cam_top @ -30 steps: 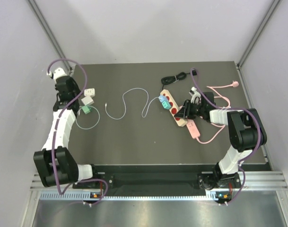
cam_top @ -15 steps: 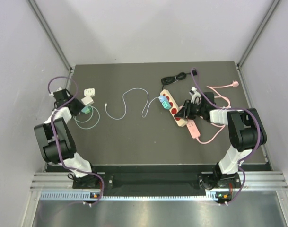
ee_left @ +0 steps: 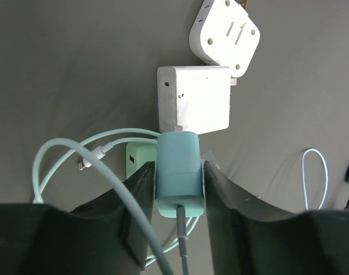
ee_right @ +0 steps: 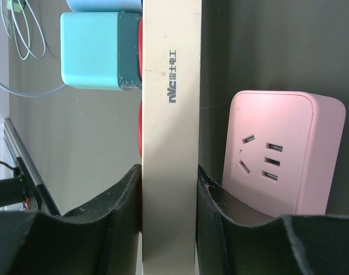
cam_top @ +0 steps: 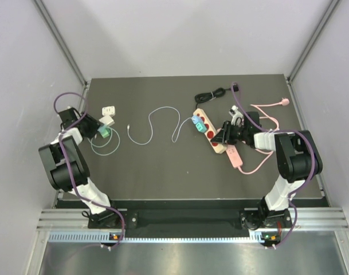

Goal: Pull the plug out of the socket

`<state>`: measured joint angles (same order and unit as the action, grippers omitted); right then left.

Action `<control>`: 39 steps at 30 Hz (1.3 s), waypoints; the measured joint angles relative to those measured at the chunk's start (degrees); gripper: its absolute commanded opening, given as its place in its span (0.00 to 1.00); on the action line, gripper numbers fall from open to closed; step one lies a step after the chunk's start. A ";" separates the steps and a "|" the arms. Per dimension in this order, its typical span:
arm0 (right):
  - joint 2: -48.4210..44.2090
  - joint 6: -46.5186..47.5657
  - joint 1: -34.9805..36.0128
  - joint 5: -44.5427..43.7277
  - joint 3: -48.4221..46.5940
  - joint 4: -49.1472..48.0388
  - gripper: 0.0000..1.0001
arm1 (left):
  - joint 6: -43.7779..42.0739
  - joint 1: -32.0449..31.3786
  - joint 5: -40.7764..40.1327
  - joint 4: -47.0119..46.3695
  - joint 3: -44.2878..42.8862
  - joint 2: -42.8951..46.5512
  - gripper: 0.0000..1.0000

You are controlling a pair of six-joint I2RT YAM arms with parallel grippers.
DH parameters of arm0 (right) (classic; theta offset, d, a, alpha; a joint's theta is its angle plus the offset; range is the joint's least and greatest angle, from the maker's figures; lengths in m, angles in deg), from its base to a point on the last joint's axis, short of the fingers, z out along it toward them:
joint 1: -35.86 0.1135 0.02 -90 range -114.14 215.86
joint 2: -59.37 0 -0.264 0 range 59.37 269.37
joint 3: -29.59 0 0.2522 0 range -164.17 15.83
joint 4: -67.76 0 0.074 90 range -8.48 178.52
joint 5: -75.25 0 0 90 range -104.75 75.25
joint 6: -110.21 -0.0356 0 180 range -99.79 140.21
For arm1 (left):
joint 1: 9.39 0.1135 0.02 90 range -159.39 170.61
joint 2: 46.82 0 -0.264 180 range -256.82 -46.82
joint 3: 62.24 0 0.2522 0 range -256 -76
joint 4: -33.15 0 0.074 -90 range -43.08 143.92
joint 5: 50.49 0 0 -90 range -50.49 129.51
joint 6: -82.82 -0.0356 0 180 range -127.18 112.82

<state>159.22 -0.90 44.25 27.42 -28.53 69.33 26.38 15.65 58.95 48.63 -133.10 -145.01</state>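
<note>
The beige power strip (cam_top: 211, 134) with red sockets lies at the right of the table, and my right gripper (ee_right: 169, 177) is shut on its edge (ee_right: 169, 114). One light-blue plug (ee_right: 100, 51) sits in the strip, also visible from above as the light-blue plug (cam_top: 196, 123). Far to the left, a teal plug (ee_left: 180, 172) with a grey cord lies off the strip. My left gripper (ee_left: 180, 166) has both fingers against its sides; in the top view the left gripper (cam_top: 98, 130) is at the table's left edge.
Two white adapters (ee_left: 194, 100) (ee_left: 226, 34) lie just beyond the teal plug. A mint charger (ee_left: 137, 157) with a looped mint cable (ee_left: 65, 154) is beside it. A pink power strip (ee_right: 283, 149) lies against the beige one. A white cable (cam_top: 151, 129) and black cord (cam_top: 211, 94) lie mid-table.
My left arm has folded, its elbow moving up toward the left wall, while its gripper has come down beside the white adapters. The right arm and strip have not moved.
</note>
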 measured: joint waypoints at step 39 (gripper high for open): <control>0.44 0.20 -0.13 1.68 -0.02 -0.28 0.00 | 2.05 -2.03 11.06 -7.28 7.82 17.79 0.82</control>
<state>159.66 -0.70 44.11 29.11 -28.55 69.05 28.43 13.62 70.01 41.35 -125.27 -127.22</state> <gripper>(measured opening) 0.354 0.819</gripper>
